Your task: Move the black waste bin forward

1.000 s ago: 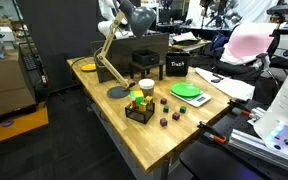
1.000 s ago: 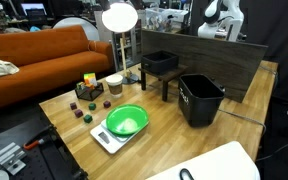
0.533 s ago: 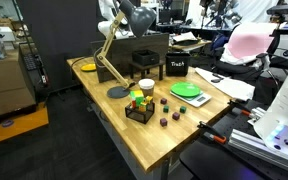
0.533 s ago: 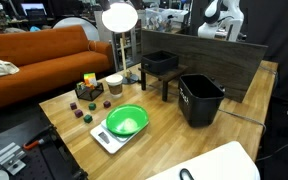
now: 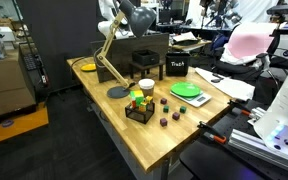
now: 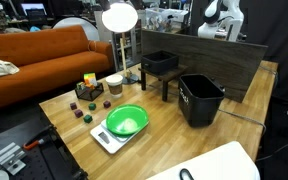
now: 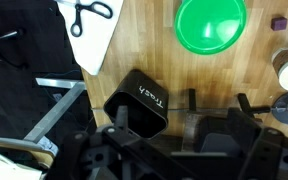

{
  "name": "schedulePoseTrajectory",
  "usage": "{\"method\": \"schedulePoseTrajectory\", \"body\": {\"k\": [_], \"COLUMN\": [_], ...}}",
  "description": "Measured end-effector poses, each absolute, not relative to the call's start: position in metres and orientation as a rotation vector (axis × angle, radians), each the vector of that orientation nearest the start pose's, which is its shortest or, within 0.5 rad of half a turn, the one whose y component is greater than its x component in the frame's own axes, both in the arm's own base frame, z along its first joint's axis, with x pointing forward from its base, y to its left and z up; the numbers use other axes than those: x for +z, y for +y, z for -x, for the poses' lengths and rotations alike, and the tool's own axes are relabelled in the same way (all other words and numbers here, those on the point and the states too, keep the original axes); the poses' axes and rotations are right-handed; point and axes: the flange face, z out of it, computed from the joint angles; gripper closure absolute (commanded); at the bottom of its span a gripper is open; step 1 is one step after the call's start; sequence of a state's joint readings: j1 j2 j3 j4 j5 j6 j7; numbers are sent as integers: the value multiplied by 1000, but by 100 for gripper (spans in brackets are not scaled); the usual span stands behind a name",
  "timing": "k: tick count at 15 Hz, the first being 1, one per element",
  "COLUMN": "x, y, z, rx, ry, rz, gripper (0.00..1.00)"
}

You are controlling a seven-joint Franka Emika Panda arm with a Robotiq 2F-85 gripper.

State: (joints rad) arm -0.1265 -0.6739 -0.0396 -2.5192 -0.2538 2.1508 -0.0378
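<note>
The black waste bin [image 5: 176,68] is a small open-top bin with white lettering. It stands on the wooden table beside a black stand with legs, and it also shows in the other exterior view [image 6: 201,98]. In the wrist view the bin [image 7: 139,103] lies up and to the left of my gripper [image 7: 184,135]. The gripper is high above it, dark and blurred at the bottom edge. Its jaws stand apart and hold nothing. The white arm [image 6: 219,15] shows at the top of an exterior view.
A black stand with legs [image 6: 160,63] sits next to the bin. Also on the table are a green bowl on a scale [image 6: 125,122], a desk lamp [image 5: 119,45], a paper cup [image 5: 146,88], a black basket of colourful objects [image 5: 138,106] and small loose blocks. Scissors on paper [image 7: 92,14] lie near the table edge.
</note>
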Motion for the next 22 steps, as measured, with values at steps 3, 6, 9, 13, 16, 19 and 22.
{"method": "schedulePoseTrajectory", "body": {"k": [3,6,9,13,16,19,22], "x": [532,532,532,532,532,532,534], "y": [-74,-74,-74,-74,-74,-74,-70], "z": [-369,-369,-369,-369,-369,-369,-372], "rx": [-478,-478,-478,-478,-478,-480,-517], "ry": [28,28,28,28,28,26,11], "rz": [3343,3343,3343,3343,3343,3342,3334], "gripper": [0,0,0,0,0,0,0]}}
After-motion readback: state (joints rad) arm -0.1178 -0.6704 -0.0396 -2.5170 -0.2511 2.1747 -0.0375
